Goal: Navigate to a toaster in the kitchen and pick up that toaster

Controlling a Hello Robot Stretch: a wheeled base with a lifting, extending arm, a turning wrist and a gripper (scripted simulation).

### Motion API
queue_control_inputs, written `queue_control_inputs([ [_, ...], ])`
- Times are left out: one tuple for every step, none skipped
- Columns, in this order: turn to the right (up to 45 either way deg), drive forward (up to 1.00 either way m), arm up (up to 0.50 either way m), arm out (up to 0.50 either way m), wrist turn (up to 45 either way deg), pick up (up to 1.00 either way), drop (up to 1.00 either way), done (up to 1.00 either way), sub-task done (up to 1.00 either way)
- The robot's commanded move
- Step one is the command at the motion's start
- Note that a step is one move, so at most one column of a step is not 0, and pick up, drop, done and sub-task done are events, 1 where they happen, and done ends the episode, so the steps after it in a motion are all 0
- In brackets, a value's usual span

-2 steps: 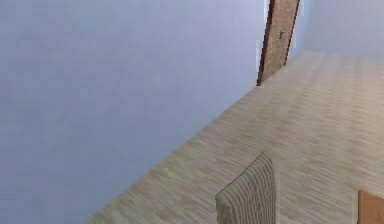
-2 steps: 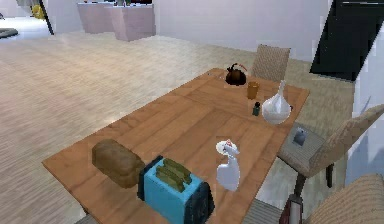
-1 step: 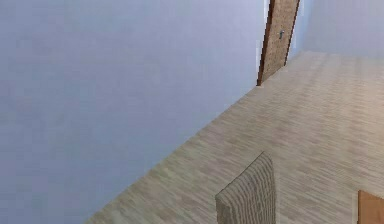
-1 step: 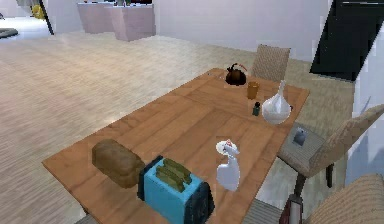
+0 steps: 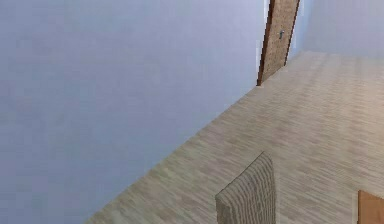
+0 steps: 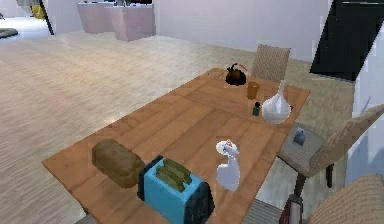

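Nearest on the side my tool reaches toward is the blue toaster [image 6: 175,188], standing upright by the near edge of the wooden surface [image 6: 170,120] with browned slices sticking out of its slots. How my tool stands I cannot tell, nor how far it has to travel. I judge the toaster a stiff, smooth-walled box with some weight, likely slippery. I would take it across its narrow body, low and level, not by the slices, which would spill if it tips. Just beside it, toward my front, lies a brown loaf [image 6: 118,160]. On its other side stands a white spray bottle [image 6: 228,165], easy to knock over on the approach. Farther out are a white vase [image 6: 277,100] and a dark kettle [image 6: 235,74]. Ahead of the base I see a chair back [image 5: 247,195] and a distant door [image 5: 278,40].
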Motion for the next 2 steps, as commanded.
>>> queue_control_inputs([
  [0.0, 0.0, 0.0, 0.08, 0.0, 0.0, 0.0, 0.0, 0.0],
  [0.0, 0.0, 0.0, 0.0, 45.0, 0.0, 0.0, 0.0, 0.0],
])
